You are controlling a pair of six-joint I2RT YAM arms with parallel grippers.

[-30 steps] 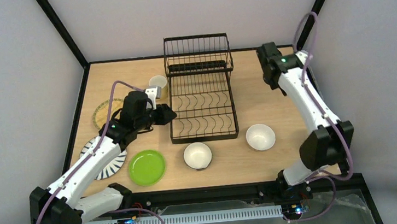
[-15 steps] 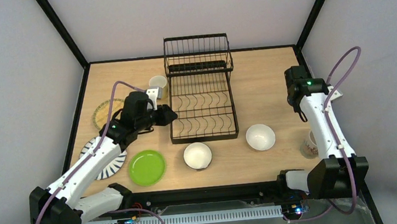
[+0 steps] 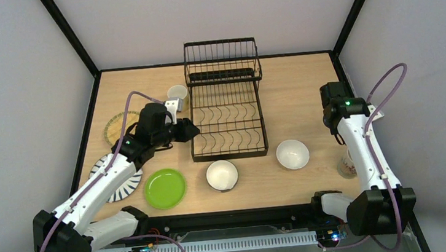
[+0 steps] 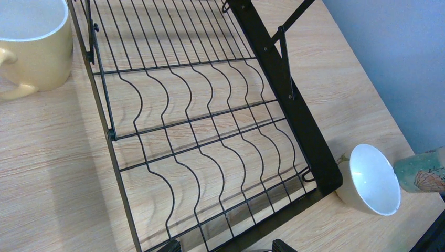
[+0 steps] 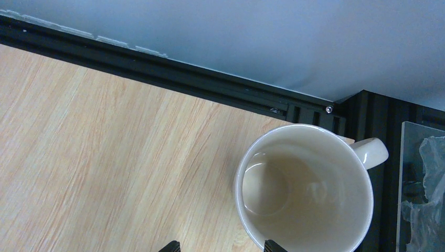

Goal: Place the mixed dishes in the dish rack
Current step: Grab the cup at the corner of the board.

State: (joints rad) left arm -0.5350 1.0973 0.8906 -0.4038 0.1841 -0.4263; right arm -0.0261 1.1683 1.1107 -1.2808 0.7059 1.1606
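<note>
Tabletop [image 3: 291, 94] with black dish rack [image 3: 225, 104]

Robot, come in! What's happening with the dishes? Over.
Left hand open at dish rack's left edge. Right hand open above patterned mug. No dishes in rack yet.

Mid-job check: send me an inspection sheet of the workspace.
Surface: light wooden table, no spills.
Job's things: black wire dish rack, no dish in it; pale yellow mug, tan woven-look plate, black-striped white plate, lime green plate, white-inside bowl, second white bowl, patterned mug, all on the table.
Clutter: crumpled clear plastic past the table corner.
Grippers: left gripper by the rack, jaws open; right gripper above patterned mug, jaws open.
Cables: purple cable looped on each arm.
Surroundings: grey walls, black frame posts.
</note>
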